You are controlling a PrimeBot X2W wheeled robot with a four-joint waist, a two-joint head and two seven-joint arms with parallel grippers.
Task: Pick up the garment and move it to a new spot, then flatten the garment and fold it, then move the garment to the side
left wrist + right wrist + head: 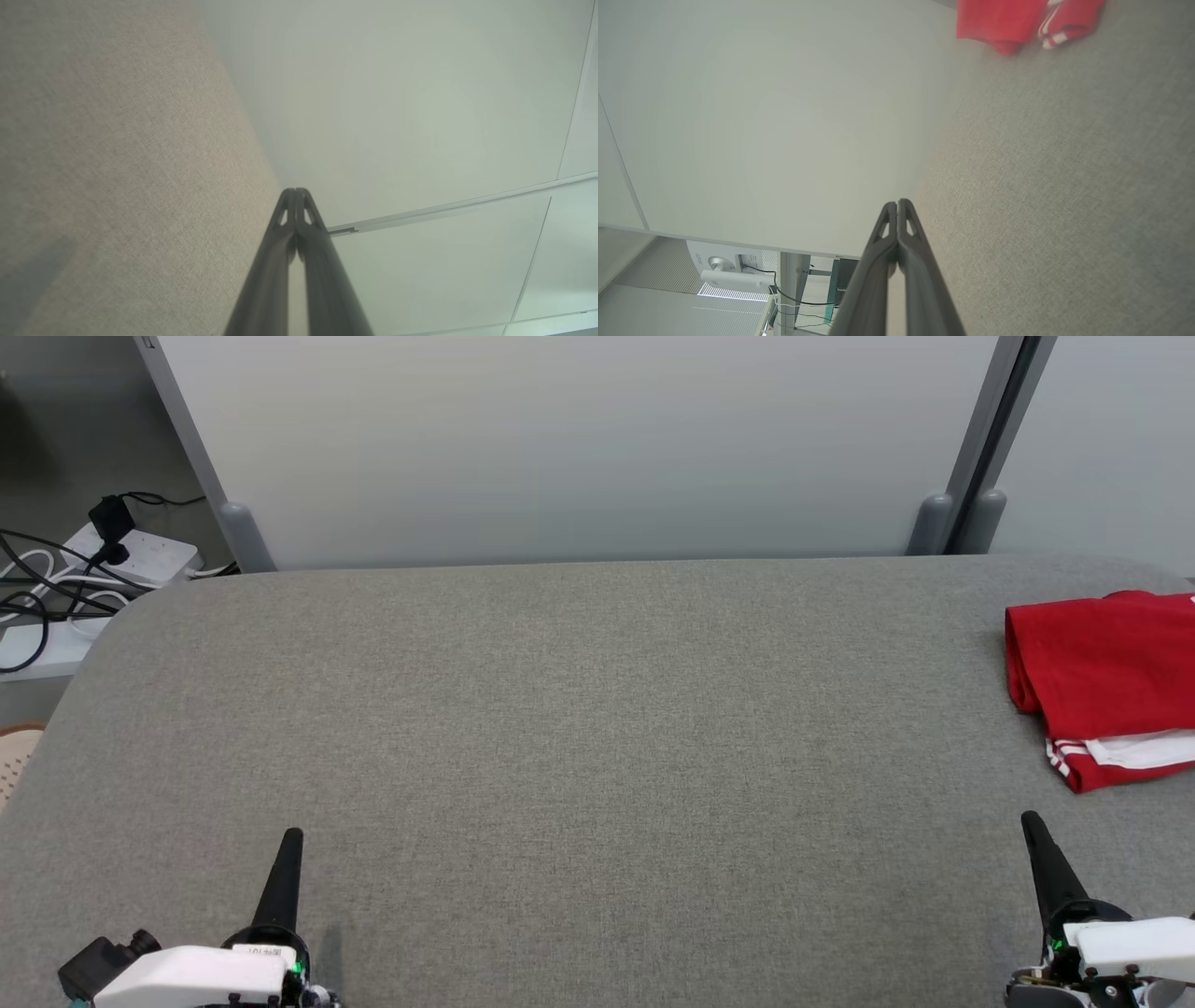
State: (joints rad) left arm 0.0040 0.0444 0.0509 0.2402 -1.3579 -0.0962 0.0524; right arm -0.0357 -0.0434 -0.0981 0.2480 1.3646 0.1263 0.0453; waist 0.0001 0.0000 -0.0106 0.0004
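Power strip beside grey table

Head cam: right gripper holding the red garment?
No, the right gripper is shut and empty, apart from the red garment lying farther off.

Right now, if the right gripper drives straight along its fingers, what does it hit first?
Not the red garment: the shut right gripper aims just left of it. The line runs over bare table to the pale back panel, probably; depth unclear.

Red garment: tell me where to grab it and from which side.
Best take the red garment by its near striped corner, right pincer coming from the front. That corner sticks out toward it in thin layers; the left edge is a thick fold.
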